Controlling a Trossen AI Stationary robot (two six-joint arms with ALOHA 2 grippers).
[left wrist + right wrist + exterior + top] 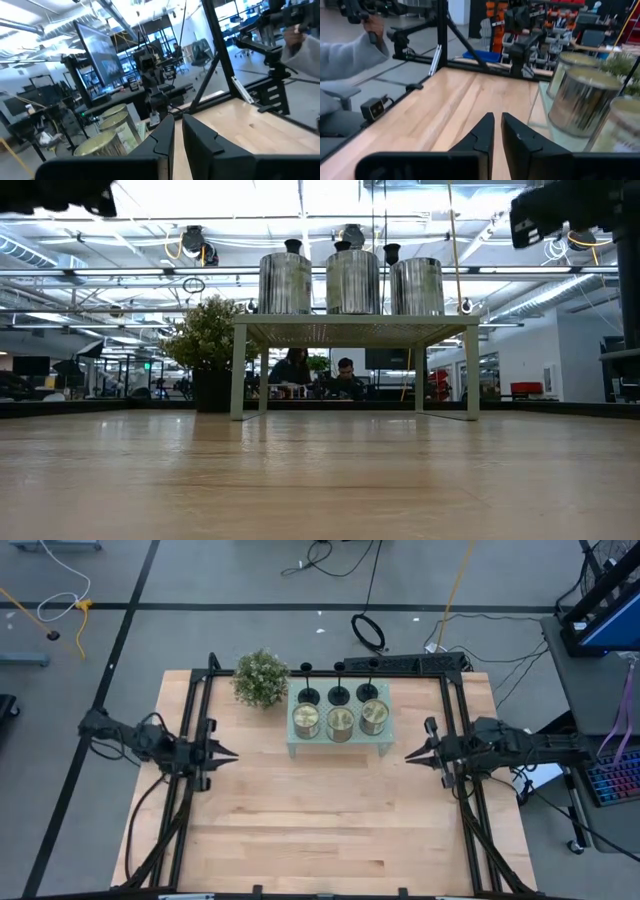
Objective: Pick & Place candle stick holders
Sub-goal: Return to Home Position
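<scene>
A pale wooden table point(330, 825) fills the high view, ringed by grey floor point(250, 630) with loose cables point(368, 632). Taking the table's middle as the dial's centre, a small light-green shelf point(340, 747) stands at 12 o'clock, toward the far edge. On it three gold-green jars point(340, 722) sit in a row. Just behind them, along the shelf's far side, the three black candle stick holders point(338, 695) stand upright in a row of their own (in the low view only their tops peek over the jars). A potted plant point(260, 678) stands at 11 o'clock, just beside the shelf. The left gripper point(230, 753) hangs at 9 o'clock and the right gripper point(411, 756) at 3 o'clock. Both point inward, well apart from the shelf, the left one's jaws slightly open and the right one's pressed together on nothing. Two people point(345, 377) sit in the room beyond the table, seen under the shelf.
</scene>
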